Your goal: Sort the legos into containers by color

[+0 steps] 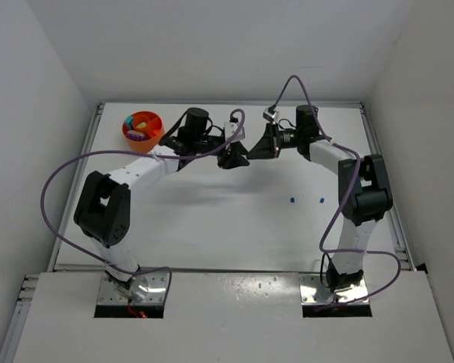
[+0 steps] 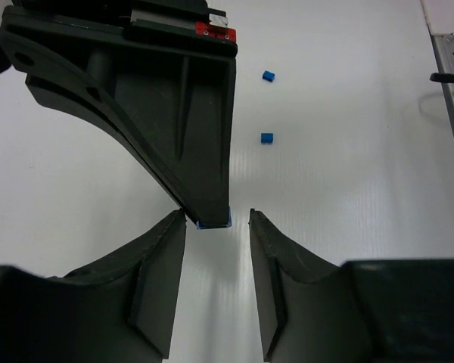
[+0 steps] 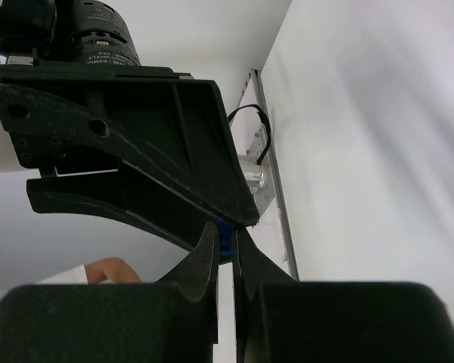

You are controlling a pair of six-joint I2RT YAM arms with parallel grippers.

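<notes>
Blue brick [image 2: 214, 224], clamped tight in the right fingers [image 3: 203, 265] above the counter [image 1: 212, 219], sits between the half-spread left fingers [image 2: 163, 265], seemingly for a handover. Next, the left must close squarely on it before the right lets go.

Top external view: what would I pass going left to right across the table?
Orange bowl → left gripper → right gripper, shut on the pinched blue brick → first loose blue brick → second loose blue brick.
</notes>
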